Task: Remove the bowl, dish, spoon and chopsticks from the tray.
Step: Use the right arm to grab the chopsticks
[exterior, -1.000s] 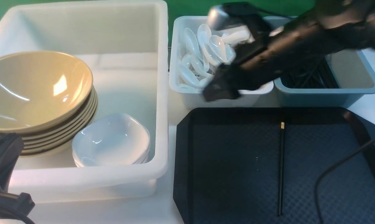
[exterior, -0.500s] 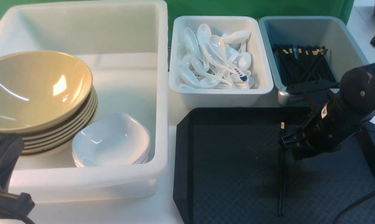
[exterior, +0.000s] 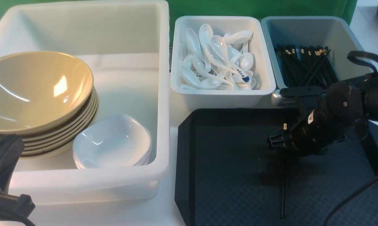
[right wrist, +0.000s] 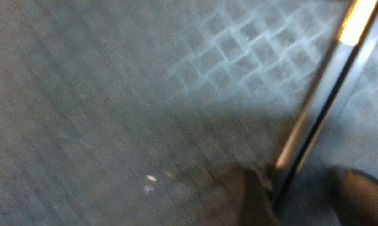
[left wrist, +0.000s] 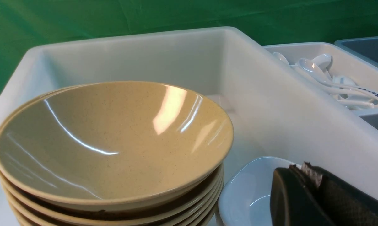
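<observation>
A pair of black chopsticks with a gold band lies lengthwise on the black tray. My right gripper is low over their middle and stands open. In the right wrist view the chopsticks run between its two fingers, close beside one finger; that gripper holds nothing. The khaki bowl tops a stack in the big white tub, next to stacked white dishes. My left gripper rests shut at the tub's near corner, seen also in the left wrist view.
Behind the tray stand a white tub of spoons and a grey-blue tub of black chopsticks. A black cable crosses the tray's right part. The big white tub fills the left half.
My right arm swung from over the spoon tub down onto the tray above the chopsticks, then shifted a little left. Its jaws have widened. The left arm stayed still.
</observation>
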